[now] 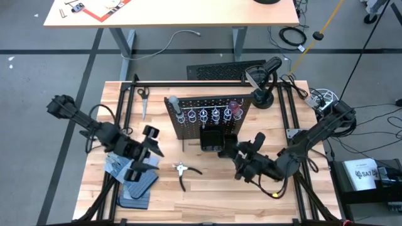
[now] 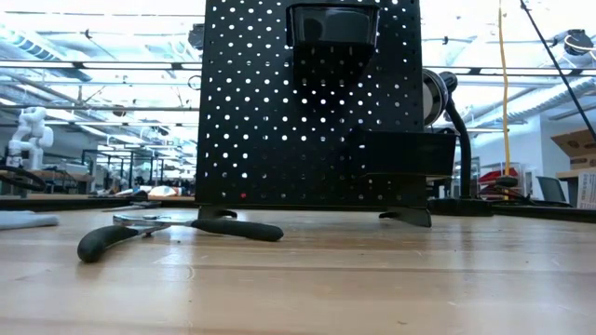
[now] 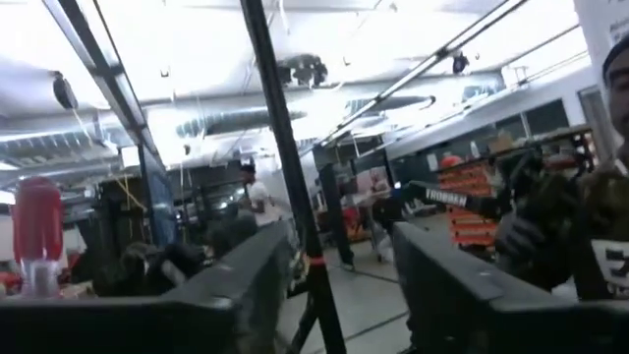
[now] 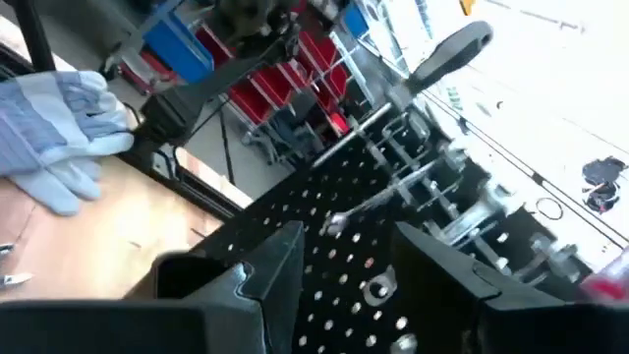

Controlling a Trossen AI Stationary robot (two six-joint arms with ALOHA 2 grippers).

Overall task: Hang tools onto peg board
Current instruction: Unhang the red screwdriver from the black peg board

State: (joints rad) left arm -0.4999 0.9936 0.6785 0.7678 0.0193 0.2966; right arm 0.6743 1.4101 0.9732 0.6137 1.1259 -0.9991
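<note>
We see pliers [image 1: 183, 169] flat on worktop [image 1: 207, 201], near edge. L tool [image 1: 146, 150] above gloves [image 1: 125, 169], fingers spread, empty. R tool [image 1: 242, 158] by peg board [image 1: 207, 116], spread, empty. Screwdrivers hang in its rings.

Left gripper [image 1: 151, 141] and right gripper [image 1: 233, 152] both gape, empty.

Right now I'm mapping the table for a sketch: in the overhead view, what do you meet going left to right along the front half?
work gloves → left gripper → pliers → right gripper
</note>
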